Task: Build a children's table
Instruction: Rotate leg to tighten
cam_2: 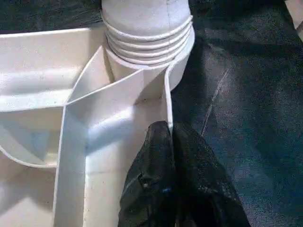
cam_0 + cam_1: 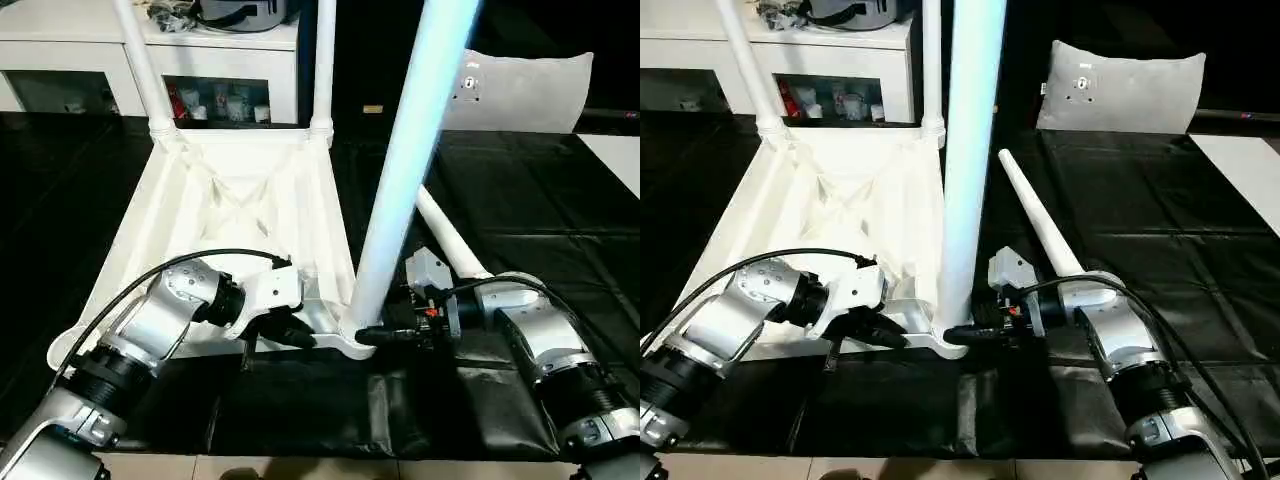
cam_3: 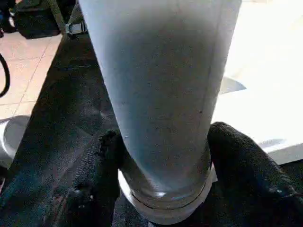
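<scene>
Black mats cover the table where we work, with a white cabinet behind. From our head, we see the upside-down tabletop lying on the mat. Two legs stand in its far corners. A third leg stands in the near right corner socket. The fourth leg lies on the mat just beside our right arm.

Our left wrist shows our left gripper pinched shut on the tabletop's thin side wall, near the socket.

Our right wrist shows our right gripper with one finger on each side of the third leg's bottom, touching it; we cannot tell if it squeezes.

We think we are fixing leg three in. Next we likely need a firm hold, then a turn or push.

Room is tight by the corner edge; the mat to the right is open.
</scene>
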